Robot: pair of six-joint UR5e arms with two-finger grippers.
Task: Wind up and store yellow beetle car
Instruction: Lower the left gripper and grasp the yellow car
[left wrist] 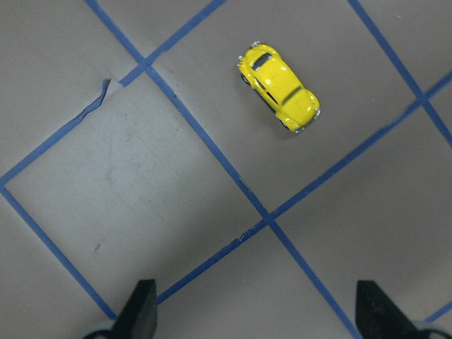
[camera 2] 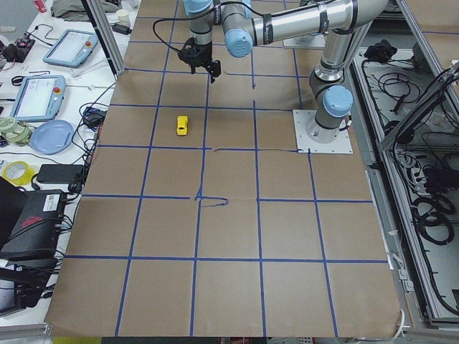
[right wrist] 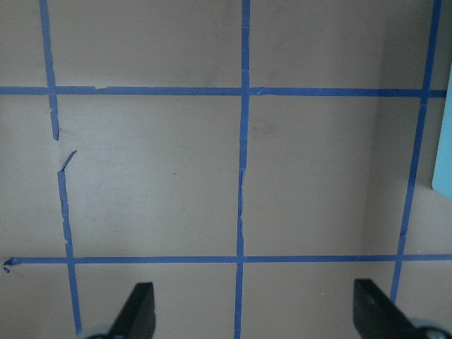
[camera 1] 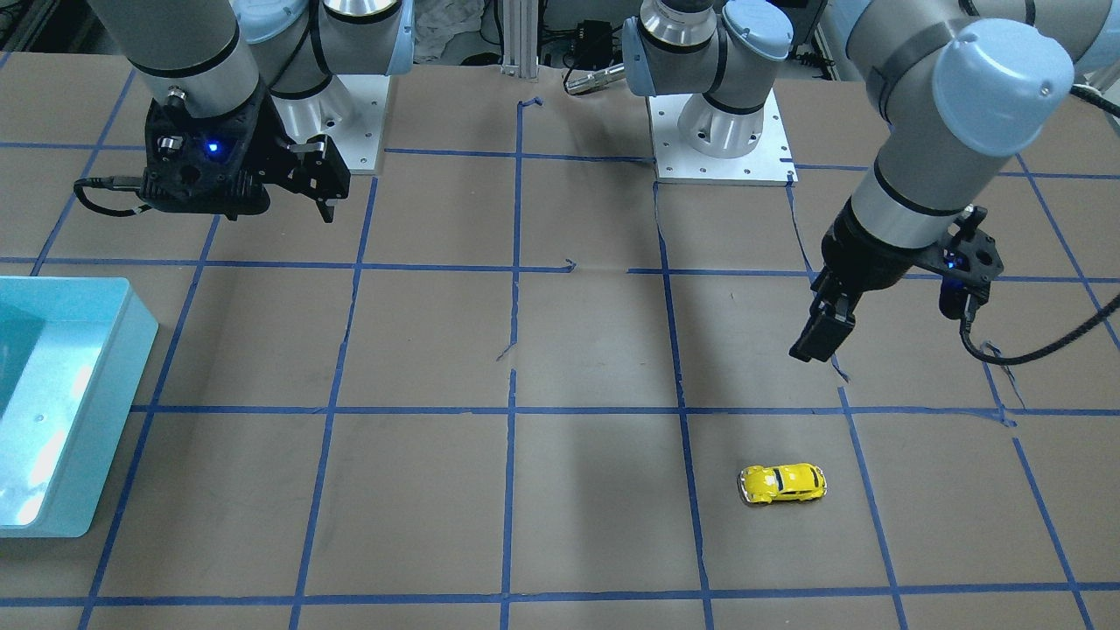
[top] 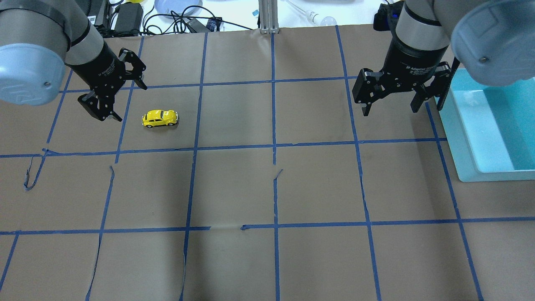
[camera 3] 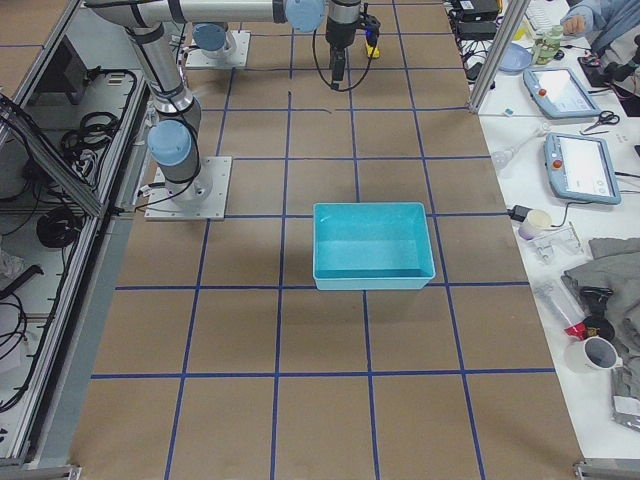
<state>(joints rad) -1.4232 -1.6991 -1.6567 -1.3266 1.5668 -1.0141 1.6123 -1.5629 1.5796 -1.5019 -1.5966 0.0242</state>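
Observation:
The yellow beetle car [top: 160, 118] stands on its wheels on the brown taped table, alone in a grid square; it also shows in the front view [camera 1: 781, 483], the left side view [camera 2: 182, 125] and the left wrist view [left wrist: 279, 88]. My left gripper [top: 133, 104] is open and empty, hovering above the table just left of the car and apart from it; in its wrist view [left wrist: 258, 314] the car lies ahead, beyond the fingertips. My right gripper [top: 389, 112] is open and empty, high above the table next to the bin, over bare paper [right wrist: 251, 314].
A light-blue open bin [top: 455, 138] stands at the table's right edge, beside my right gripper, also seen in the front view [camera 1: 131, 350] and the right side view [camera 3: 370, 207]. Blue tape lines grid the brown paper. Cables and devices lie beyond the far edge.

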